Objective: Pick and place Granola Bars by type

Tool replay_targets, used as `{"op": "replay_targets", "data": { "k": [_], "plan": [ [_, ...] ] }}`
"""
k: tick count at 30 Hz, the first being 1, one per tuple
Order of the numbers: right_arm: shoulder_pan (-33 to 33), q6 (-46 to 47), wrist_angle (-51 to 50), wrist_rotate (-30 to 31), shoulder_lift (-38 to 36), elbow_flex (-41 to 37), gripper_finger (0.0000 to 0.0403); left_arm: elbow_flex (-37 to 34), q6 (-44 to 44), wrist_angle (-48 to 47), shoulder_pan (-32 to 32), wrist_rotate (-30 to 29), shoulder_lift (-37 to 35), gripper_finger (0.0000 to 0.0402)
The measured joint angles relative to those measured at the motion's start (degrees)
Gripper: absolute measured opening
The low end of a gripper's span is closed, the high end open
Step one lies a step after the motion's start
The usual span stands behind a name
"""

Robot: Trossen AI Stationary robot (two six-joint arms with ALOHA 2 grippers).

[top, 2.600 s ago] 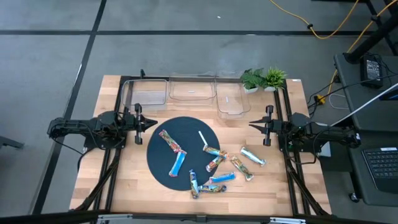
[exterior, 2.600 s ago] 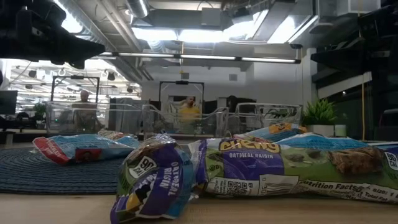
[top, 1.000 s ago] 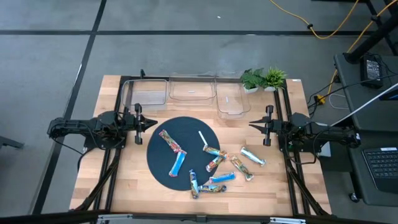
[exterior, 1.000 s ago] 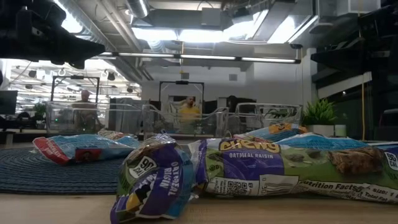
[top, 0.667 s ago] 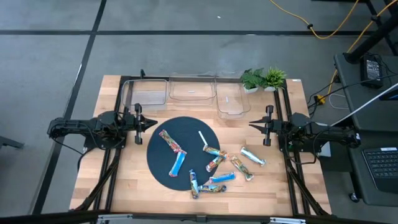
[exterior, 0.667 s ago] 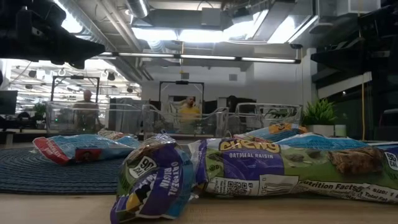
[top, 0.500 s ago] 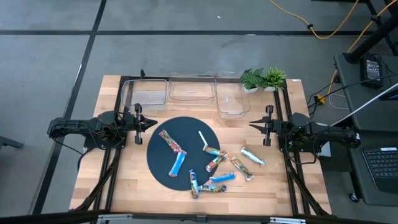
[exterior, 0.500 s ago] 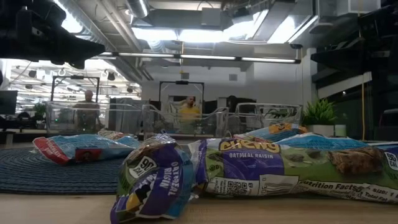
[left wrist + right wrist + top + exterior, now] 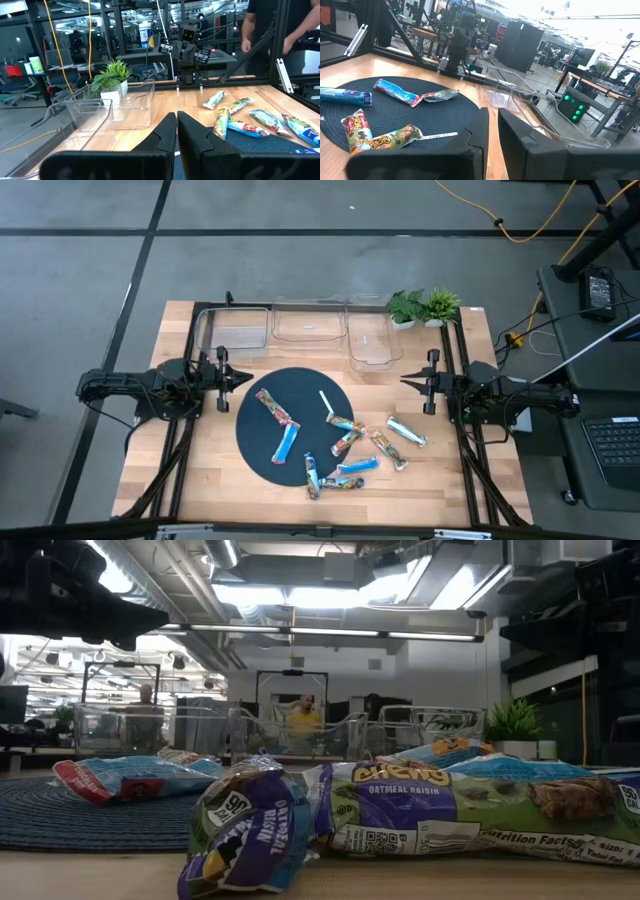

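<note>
Nothing on the table has moved since the earlier frames; only a person [image 9: 145,700] far back in the room has shifted slightly.

The Granola Bars [image 9: 345,448] lie scattered across the front half of the wooden table [image 9: 190,480]. Two sit on the round dark mat [image 9: 255,442]: a red-orange one [image 9: 276,408] and a blue one [image 9: 287,442] just in front of it. The others spread from the mat's right edge onto the bare wood, with a silvery-white bar [image 9: 407,431] farthest right. A thin white strip [image 9: 326,404] lies on the mat beside them. From table height a purple-and-green wrapper [image 9: 420,810] fills the foreground.

Three clear bins [image 9: 310,325] stand in a row along the far edge, with two small potted plants [image 9: 424,307] just to their right.

The left gripper [image 9: 240,379] waits above the table's left side, beside the mat, its fingers [image 9: 165,135] pressed together and holding nothing. The right gripper [image 9: 408,382] waits at the right side, pointing inward, its fingers [image 9: 479,130] nearly together with a thin gap between them, also holding nothing. Both are well apart from the bars.
</note>
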Motion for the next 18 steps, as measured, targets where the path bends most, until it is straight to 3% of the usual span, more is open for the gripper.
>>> {"op": "replay_targets", "data": {
  "k": [18],
  "plan": [
    [-0.02,0.01,0.01,0.01,0.0,-0.01,0.0046,-0.01,-0.01,-0.01,-0.01,0.0,-0.01,0.0009]
  ]
}}
